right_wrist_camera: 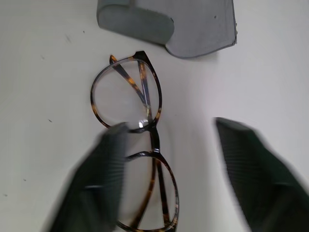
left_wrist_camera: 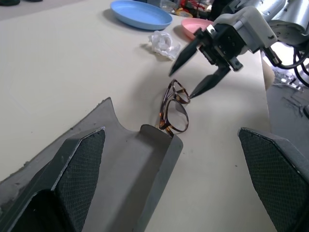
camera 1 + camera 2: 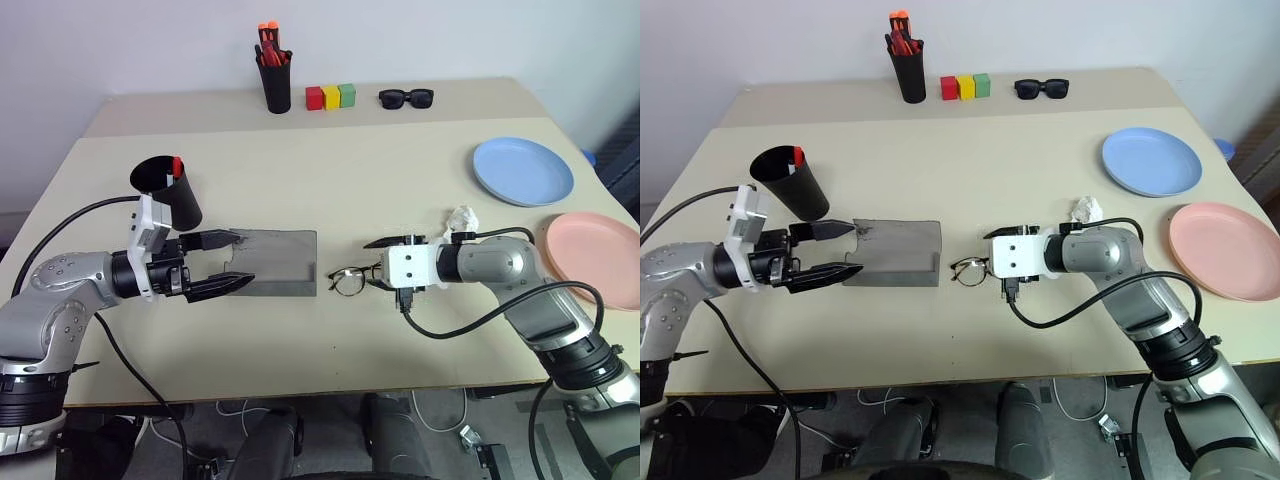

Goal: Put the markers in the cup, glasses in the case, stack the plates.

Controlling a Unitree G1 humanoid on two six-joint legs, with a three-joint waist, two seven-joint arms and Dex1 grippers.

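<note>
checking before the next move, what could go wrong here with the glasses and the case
1. The right gripper stands open over the glasses, which lie flat on the table; one finger looks to be on the frame, so closing might push them instead of lifting them.
2. The case lies with the open left gripper at its end, apparently not clamped, so it may slide when the glasses go in.

The right end effector [image 1: 169, 179] fingers are motion-blurred, one covering part of the glasses [image 1: 133, 154]

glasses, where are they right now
In the head views the glasses lie on the table near its front middle, between the grey case and the right hand.
</note>
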